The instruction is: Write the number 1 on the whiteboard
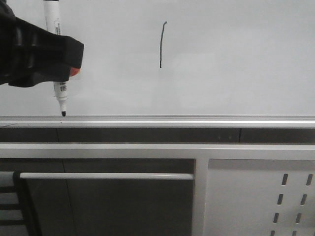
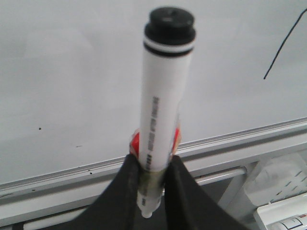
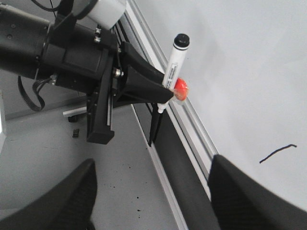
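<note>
left gripper (image 1: pixel 69 69) pinching marker (image 1: pixel 55 29), upright, tip at whiteboard (image 1: pixel 236 59) bottom rail | number 1 (image 1: pixel 162 44) up-right of tip, near-vertical, looks finished | right gripper (image 3: pixel 153 191) fingers spread, holds nothing

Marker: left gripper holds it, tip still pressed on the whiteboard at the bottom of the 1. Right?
Not quite. The left gripper does hold the marker, but in the front view its tip sits down by the whiteboard rail, well left of the number 1.
</note>
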Controlling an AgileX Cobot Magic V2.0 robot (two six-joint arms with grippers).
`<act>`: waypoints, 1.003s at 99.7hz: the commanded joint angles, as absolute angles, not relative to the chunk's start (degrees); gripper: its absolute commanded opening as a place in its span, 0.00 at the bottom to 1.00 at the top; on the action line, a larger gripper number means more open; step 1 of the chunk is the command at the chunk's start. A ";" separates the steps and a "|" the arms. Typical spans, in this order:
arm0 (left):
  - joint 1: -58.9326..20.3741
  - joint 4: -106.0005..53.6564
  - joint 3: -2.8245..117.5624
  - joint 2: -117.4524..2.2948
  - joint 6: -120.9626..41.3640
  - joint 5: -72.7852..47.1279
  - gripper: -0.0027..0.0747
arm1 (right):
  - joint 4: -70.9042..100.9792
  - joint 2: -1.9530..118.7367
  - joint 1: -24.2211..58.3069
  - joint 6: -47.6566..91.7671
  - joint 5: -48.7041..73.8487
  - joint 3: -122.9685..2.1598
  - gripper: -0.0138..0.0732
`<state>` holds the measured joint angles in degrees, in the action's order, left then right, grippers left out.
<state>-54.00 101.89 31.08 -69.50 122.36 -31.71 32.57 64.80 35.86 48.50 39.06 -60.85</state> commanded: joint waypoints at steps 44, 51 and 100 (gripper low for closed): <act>-53.08 106.61 34.32 -68.66 124.70 -38.69 0.01 | 33.40 63.21 35.42 48.55 36.28 -62.43 0.67; -53.08 106.61 35.05 -68.66 124.70 -39.53 0.01 | 33.40 63.21 35.42 48.55 36.28 -62.43 0.67; -53.08 106.61 40.14 -74.16 122.37 -42.41 0.01 | 33.40 63.21 35.42 48.55 36.28 -62.43 0.67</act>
